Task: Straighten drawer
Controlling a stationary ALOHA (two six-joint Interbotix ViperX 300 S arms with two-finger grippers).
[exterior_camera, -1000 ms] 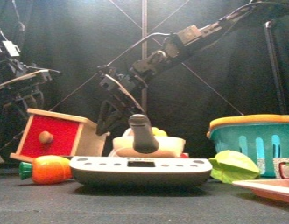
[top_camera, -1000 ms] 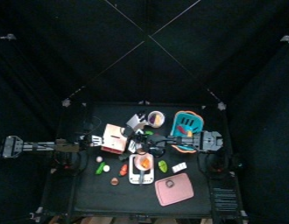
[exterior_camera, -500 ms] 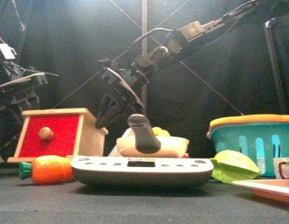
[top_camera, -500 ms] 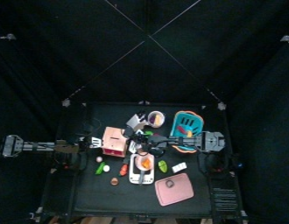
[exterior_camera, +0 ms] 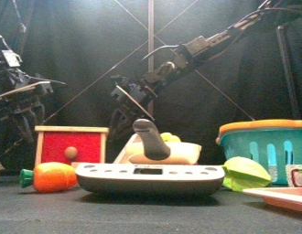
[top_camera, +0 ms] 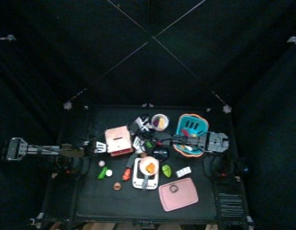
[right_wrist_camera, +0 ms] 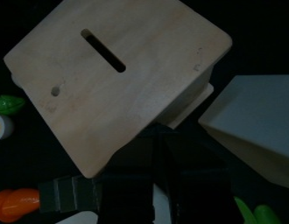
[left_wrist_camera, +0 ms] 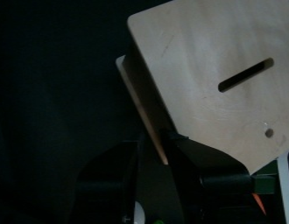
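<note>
The drawer (exterior_camera: 70,146) is a small salmon-tan box with a red face and a round knob. It stands upright at the left of the table (top_camera: 115,139). Its pale wooden side with a slot fills the left wrist view (left_wrist_camera: 217,70) and the right wrist view (right_wrist_camera: 112,79). My right gripper (exterior_camera: 125,105) hangs shut just behind and to the right of the drawer, a little above it. My left gripper (top_camera: 91,146) sits close against the drawer's left side.
A grey scale (exterior_camera: 147,176) with a grey handle-like thing (exterior_camera: 147,142) stands at front centre. An orange carrot (exterior_camera: 49,175) lies left of it and a green piece (exterior_camera: 245,172) right. The teal basket (exterior_camera: 264,146) and pink plate (top_camera: 179,194) are on the right.
The drawer has gone from tilted to standing upright and square to the front. The right gripper has moved to the right, away from it.
</note>
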